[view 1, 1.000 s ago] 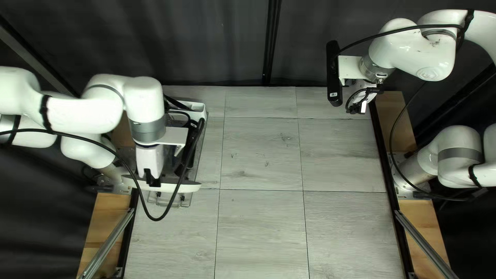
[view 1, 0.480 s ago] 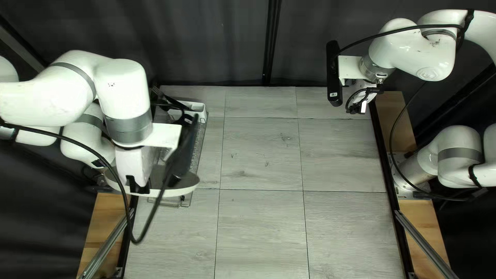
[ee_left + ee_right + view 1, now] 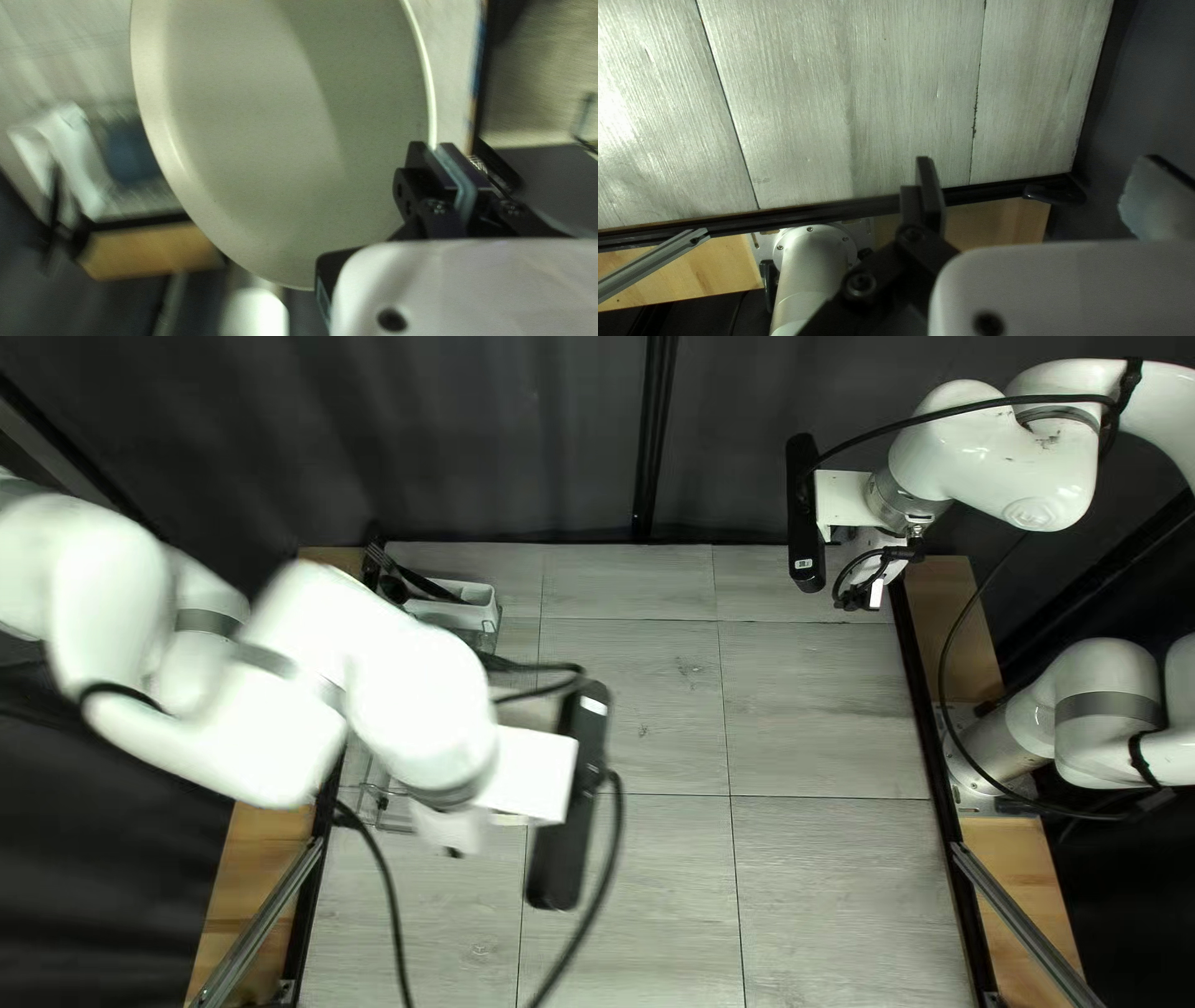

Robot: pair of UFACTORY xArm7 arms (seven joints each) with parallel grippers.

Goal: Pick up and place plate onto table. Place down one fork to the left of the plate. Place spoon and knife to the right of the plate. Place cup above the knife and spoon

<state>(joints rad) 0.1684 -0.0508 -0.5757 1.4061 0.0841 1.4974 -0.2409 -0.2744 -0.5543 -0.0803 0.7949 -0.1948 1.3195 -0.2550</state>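
Utensils [image 3: 430, 588] lie in the holder [image 3: 466, 617] (the table's [image 3: 828, 884] far left).

The pale grey worktop [image 3: 828, 890] is divided into wood-grained panels by thin dark seams. Its far edge is backed by a folded dark curtain [image 3: 523, 436]. Both sides are bordered by black edging [image 3: 945, 765] and tan wooden boards [image 3: 1023, 877]. Light is reflected brightly off one panel [image 3: 620, 118].

Left arm's black bar [image 3: 568, 815]: white label [image 3: 594, 706] seen, print blurred.
Right arm's black bar [image 3: 804, 498]: small label [image 3: 803, 565] seen, print cannot be read.
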